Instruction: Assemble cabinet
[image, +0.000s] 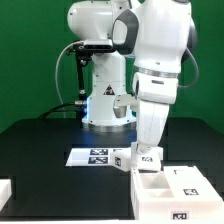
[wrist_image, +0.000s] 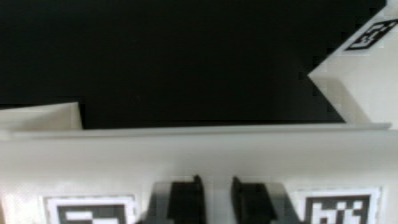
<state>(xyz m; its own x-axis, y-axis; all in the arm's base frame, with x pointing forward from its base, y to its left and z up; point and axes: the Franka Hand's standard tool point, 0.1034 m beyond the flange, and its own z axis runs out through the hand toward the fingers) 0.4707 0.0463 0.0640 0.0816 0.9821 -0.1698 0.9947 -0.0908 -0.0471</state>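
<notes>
The white cabinet box (image: 163, 188) lies on the black table at the exterior view's lower right, its open side up, with tags on its faces. My gripper (image: 145, 150) hangs at the box's far-left corner, among white tagged parts. In the wrist view my gripper (wrist_image: 214, 200) has its dark fingers (wrist_image: 178, 200) close together on either side of a flat white cabinet panel (wrist_image: 196, 150). The panel carries a tag on each side of them, and its edge runs straight across the view. Another white tagged part (wrist_image: 365, 75) shows beyond it. No knob shows.
The marker board (image: 98, 157) lies flat in front of the robot base (image: 105, 105). A white part (image: 5, 190) sits at the exterior view's lower left edge. A green wall stands behind.
</notes>
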